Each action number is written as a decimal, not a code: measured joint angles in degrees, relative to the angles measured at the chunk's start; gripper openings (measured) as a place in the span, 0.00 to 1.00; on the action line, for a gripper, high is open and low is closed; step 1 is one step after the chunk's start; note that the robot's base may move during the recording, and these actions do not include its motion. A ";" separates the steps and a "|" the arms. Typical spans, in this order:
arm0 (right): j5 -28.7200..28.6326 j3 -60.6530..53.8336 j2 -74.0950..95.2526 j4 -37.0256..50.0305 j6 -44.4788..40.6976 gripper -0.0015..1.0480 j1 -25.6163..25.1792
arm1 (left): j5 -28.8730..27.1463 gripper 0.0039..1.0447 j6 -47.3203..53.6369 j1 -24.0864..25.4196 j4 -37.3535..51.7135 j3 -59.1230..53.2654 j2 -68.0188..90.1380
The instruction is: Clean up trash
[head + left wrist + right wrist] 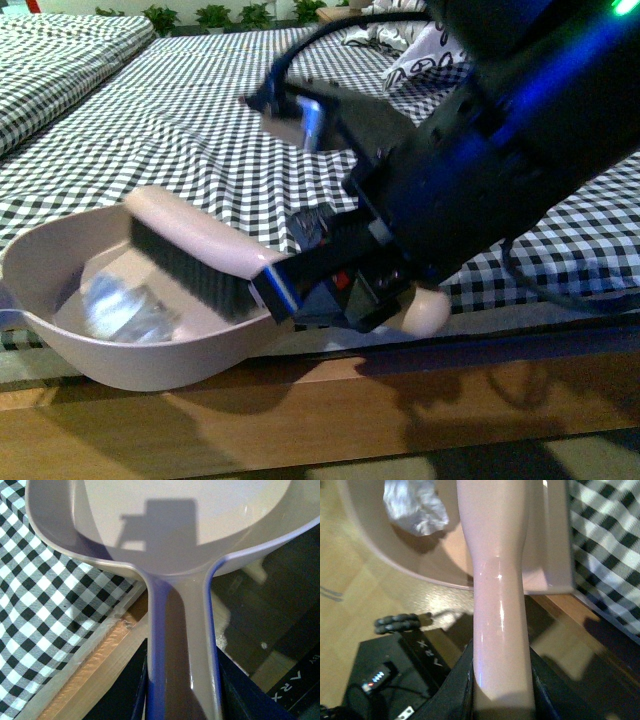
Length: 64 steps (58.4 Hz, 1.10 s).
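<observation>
The pink dustpan (40, 262) hangs at the bed's front edge, lower left in the front view. The trash (130, 312), a small crumpled shiny silvery wad, lies inside it. The pink brush (200, 238) rests with its dark bristles in the pan, just right of the wad. My right gripper (322, 292) is shut on the brush handle (497, 580); the right wrist view also shows the wad (415, 502) in the pan (365, 527). My left gripper (182, 702) is shut on the dustpan's handle (182, 640); it is out of the front view.
The black-and-white checkered bedsheet (200, 110) spreads behind the pan. A white patterned pillow (425, 55) lies at the back right. The wooden bed frame (300, 410) runs along the front. A black robot base (385, 670) stands on the floor below.
</observation>
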 joint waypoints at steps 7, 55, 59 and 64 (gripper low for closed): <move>1.40 -0.74 -3.85 -0.13 -0.96 0.20 -1.73 | -0.02 0.26 0.02 0.00 0.00 0.00 0.00; -2.12 -8.09 -38.60 5.16 13.84 0.20 -30.03 | -19.30 0.26 -38.86 1.03 24.06 -1.38 -18.86; -3.19 -8.07 -41.66 5.03 15.04 0.20 -31.30 | -20.48 0.26 -40.57 0.66 22.38 -1.07 -22.23; -4.85 -7.93 -45.44 4.59 16.81 0.20 -33.00 | -21.84 0.26 -41.79 0.02 20.52 -1.07 -26.62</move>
